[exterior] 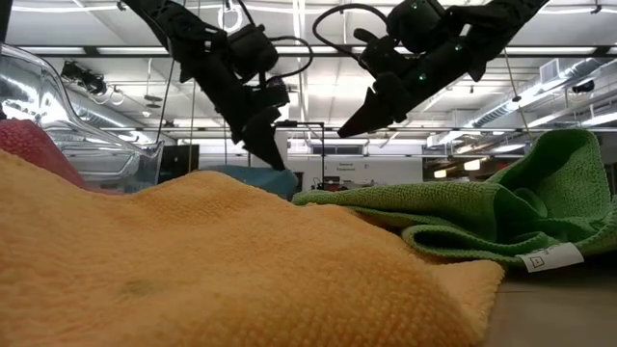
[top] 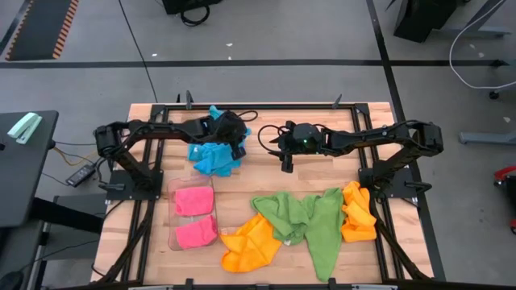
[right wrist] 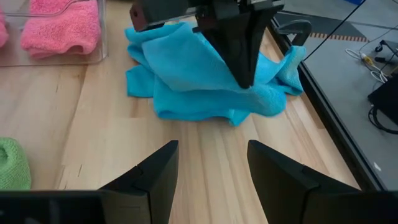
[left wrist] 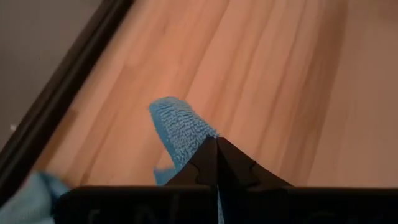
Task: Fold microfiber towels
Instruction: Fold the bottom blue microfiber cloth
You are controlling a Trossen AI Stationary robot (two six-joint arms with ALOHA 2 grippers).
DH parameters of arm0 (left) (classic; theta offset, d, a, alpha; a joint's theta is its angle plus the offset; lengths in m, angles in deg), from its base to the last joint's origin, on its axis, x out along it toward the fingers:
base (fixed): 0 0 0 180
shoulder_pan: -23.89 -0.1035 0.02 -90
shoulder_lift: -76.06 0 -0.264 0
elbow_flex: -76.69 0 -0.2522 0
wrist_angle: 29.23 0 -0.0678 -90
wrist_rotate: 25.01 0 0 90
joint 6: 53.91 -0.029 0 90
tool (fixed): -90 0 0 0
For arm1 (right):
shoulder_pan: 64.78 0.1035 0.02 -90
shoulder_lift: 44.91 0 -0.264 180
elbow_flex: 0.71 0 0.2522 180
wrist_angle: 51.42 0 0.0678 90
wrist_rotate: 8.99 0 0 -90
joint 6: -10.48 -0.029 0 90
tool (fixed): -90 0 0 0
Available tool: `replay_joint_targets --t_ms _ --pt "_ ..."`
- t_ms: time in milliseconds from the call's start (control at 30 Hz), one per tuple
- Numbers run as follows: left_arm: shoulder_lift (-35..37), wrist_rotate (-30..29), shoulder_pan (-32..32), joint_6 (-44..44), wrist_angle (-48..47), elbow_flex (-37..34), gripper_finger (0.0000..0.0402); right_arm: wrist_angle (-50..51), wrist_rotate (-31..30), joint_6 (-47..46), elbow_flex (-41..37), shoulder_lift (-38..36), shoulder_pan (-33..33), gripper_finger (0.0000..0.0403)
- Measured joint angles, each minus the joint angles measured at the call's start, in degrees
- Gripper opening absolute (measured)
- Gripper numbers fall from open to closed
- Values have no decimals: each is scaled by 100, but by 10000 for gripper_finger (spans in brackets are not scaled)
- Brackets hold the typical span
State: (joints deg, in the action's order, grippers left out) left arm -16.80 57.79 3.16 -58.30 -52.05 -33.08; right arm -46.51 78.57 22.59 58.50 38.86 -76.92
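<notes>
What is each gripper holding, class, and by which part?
Left gripper pinches the blue towel by a raised edge fold. Right gripper is open, holding nothing.

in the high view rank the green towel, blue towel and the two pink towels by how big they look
1. green towel, spread widest
2. blue towel, bunched
3. two pink towels in the clear tray, alike, so unranked
</notes>
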Motion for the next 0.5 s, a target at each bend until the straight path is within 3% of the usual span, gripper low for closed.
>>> replay_joint_targets --t_ms 133,300,400,500 --pt "0 0 148 -151 316 0 4 60 -3 -20 0 0 -34 200" --pt "0 551 322 -287 834 0 4 253 -29 -268 0 0 -233 200" --pt "2 597 436 -383 1131 0 3 342 -44 -496 0 0 -372 200" --pt "2 597 534 -433 1243 0 3 440 231 -644 0 0 -483 200"
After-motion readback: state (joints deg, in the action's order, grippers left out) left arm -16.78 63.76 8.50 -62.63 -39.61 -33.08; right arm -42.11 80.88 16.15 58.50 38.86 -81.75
